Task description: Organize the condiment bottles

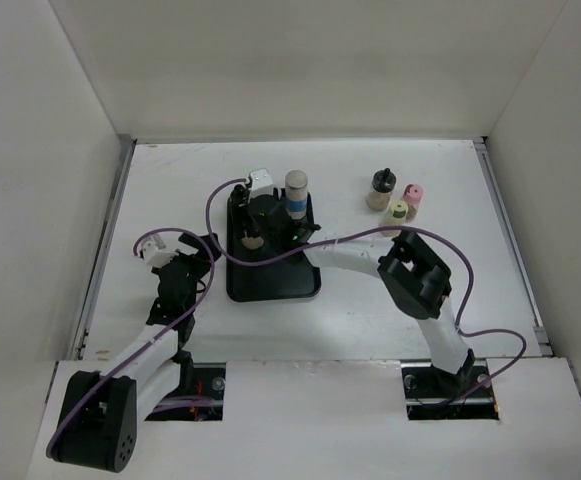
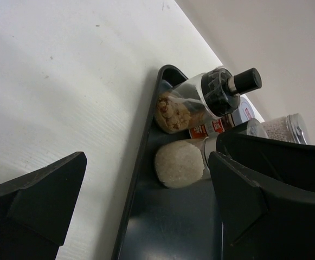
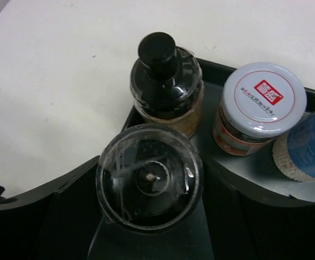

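Note:
The black tray (image 1: 270, 280) holds several condiment bottles. In the right wrist view these are a black-capped bottle (image 3: 165, 81), a grey-capped jar with a red logo (image 3: 263, 103) and the tall blue-label bottle (image 3: 309, 146). My right gripper (image 3: 149, 168) is opening around a bottle with a clear-topped black cap (image 3: 149, 184), over the tray's far left part (image 1: 254, 240). Its pale contents show in the left wrist view (image 2: 181, 162). My left gripper (image 2: 146, 179) (image 1: 185, 255) is open and empty, low over the table just left of the tray.
Three more bottles stand on the table right of the tray: black-capped (image 1: 379, 190), pink-capped (image 1: 413, 201) and pale-yellow-capped (image 1: 398, 213). White walls close in the table on three sides. My right arm's cable (image 1: 370, 235) arcs over the tray's right side.

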